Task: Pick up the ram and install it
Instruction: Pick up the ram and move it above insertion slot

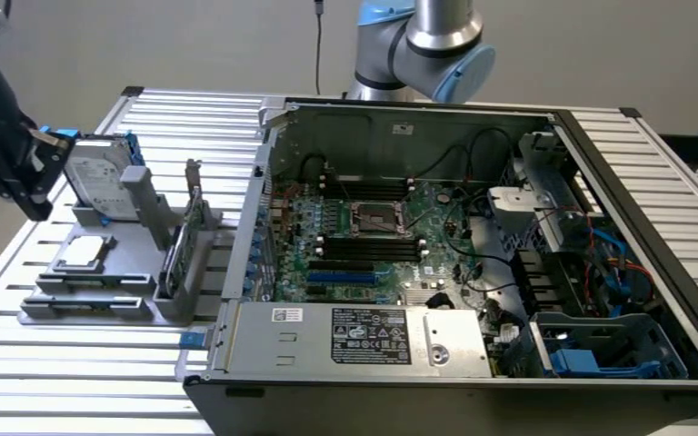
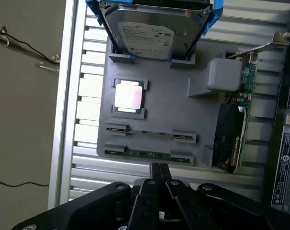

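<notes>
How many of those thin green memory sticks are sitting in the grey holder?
1 for certain: a thin dark green memory stick in the grey plastic holder's slot row nearest the robot's hand. The neighbouring row may hide another.

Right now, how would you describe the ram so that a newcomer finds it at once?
Find the grey holder tray on the slatted table, beside the open computer case. The ram stands on edge along the tray's edge farthest from the upright silver hard drive. It is a thin, long green strip, unlike the square processor chip or the taller card.
</notes>
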### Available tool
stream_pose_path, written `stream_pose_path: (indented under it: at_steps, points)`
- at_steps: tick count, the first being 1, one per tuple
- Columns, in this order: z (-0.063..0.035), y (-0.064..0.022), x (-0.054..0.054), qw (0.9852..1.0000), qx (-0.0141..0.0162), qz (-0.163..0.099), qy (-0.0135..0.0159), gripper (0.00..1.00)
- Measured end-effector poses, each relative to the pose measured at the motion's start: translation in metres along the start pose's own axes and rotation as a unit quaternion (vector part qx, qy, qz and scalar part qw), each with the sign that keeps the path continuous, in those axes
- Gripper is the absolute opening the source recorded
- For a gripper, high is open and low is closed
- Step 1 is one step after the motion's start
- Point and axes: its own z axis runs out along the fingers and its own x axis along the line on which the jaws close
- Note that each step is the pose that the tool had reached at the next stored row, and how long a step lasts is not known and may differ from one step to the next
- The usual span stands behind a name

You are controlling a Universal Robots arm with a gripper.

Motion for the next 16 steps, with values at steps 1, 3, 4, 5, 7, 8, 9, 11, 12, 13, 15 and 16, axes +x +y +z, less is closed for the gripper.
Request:
stream_pose_path:
  at_steps: [1, 3, 4, 5, 7, 8, 9, 11, 12, 13, 15, 16]
  points:
    - [0.0006, 0.0, 0.0, 1.0, 0.0002, -0.009, 0.0003, 0.11]
    - [0.0017, 0.0, 0.0, 0.9996, 0.0005, -0.027, 0.001, 0.11]
    - [0.0024, -0.0001, 0.0, 0.9994, 0.0006, -0.036, 0.0013, 0.11]
    - [0.003, -0.0001, 0.0, 0.999, 0.0007, -0.045, 0.0016, 0.11]
    - [0.0042, -0.0002, -0.0001, 0.998, 0.001, -0.063, 0.0022, 0.11]
    - [0.0048, -0.0002, -0.0001, 0.9974, 0.0012, -0.072, 0.0025, 0.11]
    - [0.0054, -0.0002, -0.0001, 0.9967, 0.0013, -0.081, 0.0029, 0.11]
    - [0.0067, -0.0002, -0.0001, 0.995, 0.0016, -0.099, 0.0035, 0.11]
    - [0.0073, -0.0003, -0.0001, 0.9941, 0.0018, -0.109, 0.0038, 0.11]
    - [0.0079, -0.0003, -0.0001, 0.9931, 0.0019, -0.117, 0.0041, 0.11]
    - [0.0091, -0.0003, -0.0002, 0.9908, 0.0022, -0.135, 0.0047, 0.11]
    - [0.0097, -0.0004, -0.0002, 0.9894, 0.0024, -0.145, 0.0051, 0.11]
